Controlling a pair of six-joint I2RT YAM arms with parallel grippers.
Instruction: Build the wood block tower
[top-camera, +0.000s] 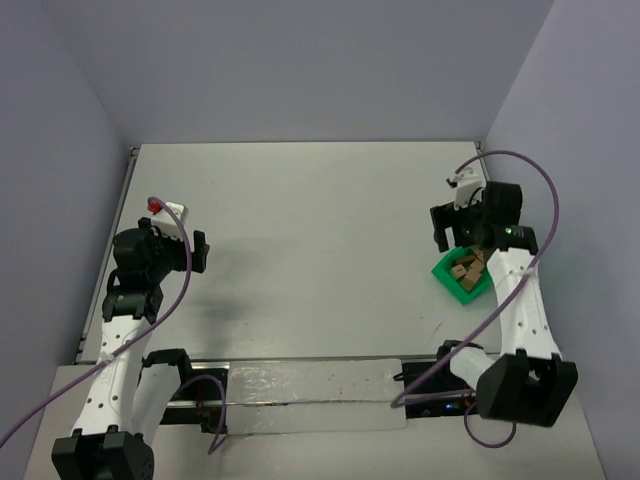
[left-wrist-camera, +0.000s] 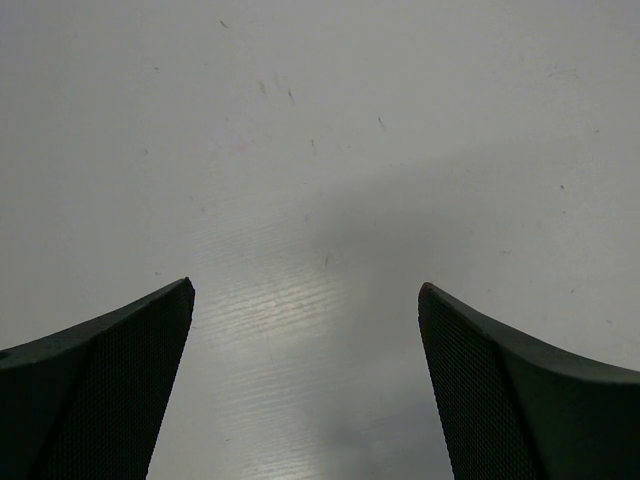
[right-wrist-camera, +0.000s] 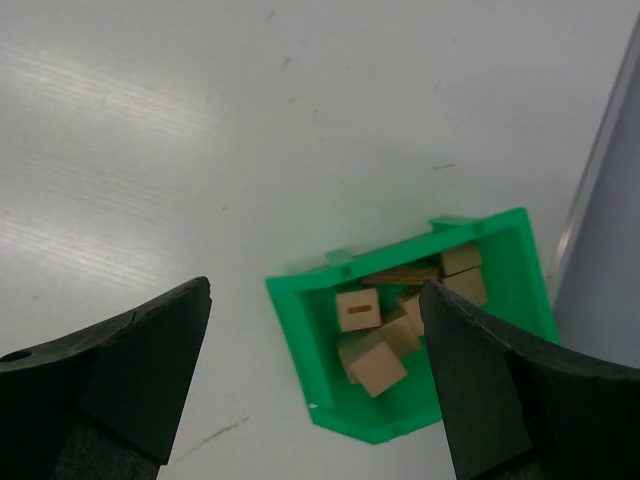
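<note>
Near the wall (right-wrist-camera: 605, 220), wooden cubes (right-wrist-camera: 358, 309) seemingly crowd bin (right-wrist-camera: 308, 340).

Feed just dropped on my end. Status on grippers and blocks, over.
Left gripper open, empty, over table. Right gripper open, above green bin. Wooden blocks loose in bin, no tower yet. Nothing in the way.

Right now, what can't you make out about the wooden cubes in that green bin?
- How many light-brown wooden cubes: right wrist view, they overlap and a right gripper finger covers some.
- Marks on their faces: top view, too small.
- Bright green plastic bin, right part: same view, same finger.
</note>
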